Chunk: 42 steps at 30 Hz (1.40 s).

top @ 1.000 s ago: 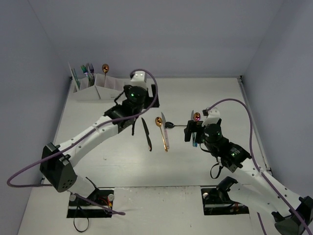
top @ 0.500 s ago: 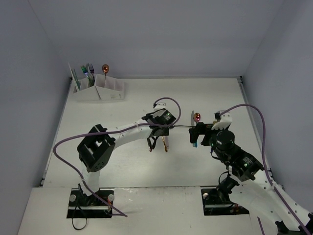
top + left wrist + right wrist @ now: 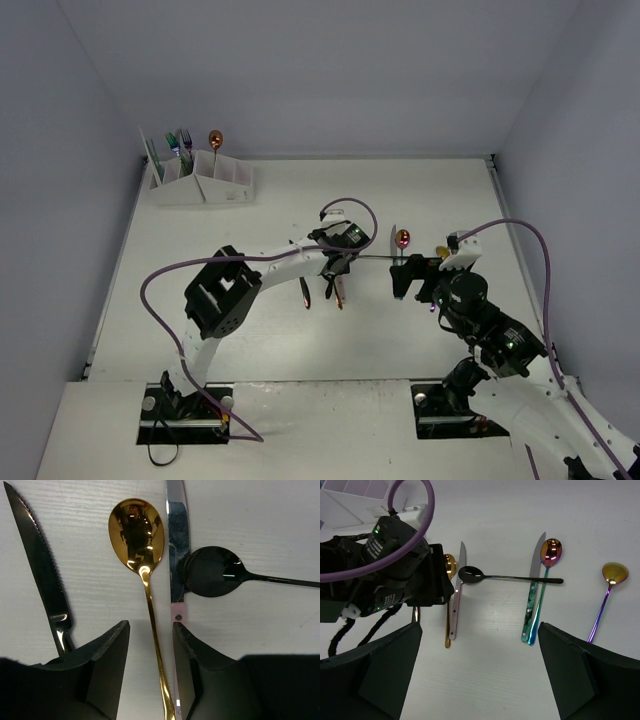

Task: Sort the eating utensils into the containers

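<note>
My left gripper [image 3: 150,647] is open and low over the table, its fingers [image 3: 107,650] either side of the handle of a gold spoon [image 3: 136,532] without closing on it. A black knife [image 3: 42,575] lies to the left. A silver knife with a pink handle [image 3: 178,540] lies right beside it, and a black spoon [image 3: 215,571] rests across that blade. My right gripper [image 3: 480,645] is open wide and empty, above bare table near a teal-handled knife [image 3: 532,597] and an iridescent spoon [image 3: 551,550]. The white rack [image 3: 200,182] stands far left and holds several utensils.
A spoon with a gold bowl and purple handle [image 3: 612,575] lies at the far right. My left gripper [image 3: 335,268] and right gripper [image 3: 408,275] are close together mid-table. Grey walls enclose the table. The purple cable [image 3: 420,510] loops over the left wrist.
</note>
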Tool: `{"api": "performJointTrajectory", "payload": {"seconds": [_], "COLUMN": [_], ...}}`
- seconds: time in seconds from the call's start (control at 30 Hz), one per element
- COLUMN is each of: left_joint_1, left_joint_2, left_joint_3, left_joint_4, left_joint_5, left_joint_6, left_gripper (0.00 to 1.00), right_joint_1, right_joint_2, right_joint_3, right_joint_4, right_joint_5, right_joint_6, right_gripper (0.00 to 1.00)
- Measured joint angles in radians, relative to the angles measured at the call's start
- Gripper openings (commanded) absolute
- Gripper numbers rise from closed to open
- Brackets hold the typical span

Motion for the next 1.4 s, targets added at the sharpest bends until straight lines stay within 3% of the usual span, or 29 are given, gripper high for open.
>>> {"api": "performJointTrajectory", "payload": {"seconds": [0.7, 0.77, 0.93, 1.23, 1.4], "left_joint_1": [0.005, 0.009, 0.024, 0.028, 0.028], "left_joint_2": [0.061, 0.062, 0.061, 0.022, -0.034], "left_joint_3": [0.024, 0.025, 0.020, -0.046, -0.061], "left_joint_4": [-0.018, -0.016, -0.007, 0.024, -0.018], "left_joint_5": [-0.022, -0.016, -0.011, -0.024, -0.053], "left_joint_6": [-0.073, -0.086, -0.109, -0.116, -0.028], "left_gripper": [0.23, 0.20, 0.00, 0.00, 0.00], "right_joint_1": [0.000, 0.000, 0.000, 0.000, 0.000], "right_joint_2": [-0.022, -0.023, -0.028, -0.027, -0.015], "right_joint_3": [-0.002, -0.002, -0.002, -0.002, -0.002], "right_joint_4": [-0.009, -0.011, -0.012, -0.012, -0.012], "right_joint_5": [-0.011, -0.012, -0.014, -0.015, -0.015], "right_joint_6": [0.011, 0.015, 0.023, 0.026, 0.027], "right_gripper": [1.00, 1.00, 1.00, 1.00, 1.00]}}
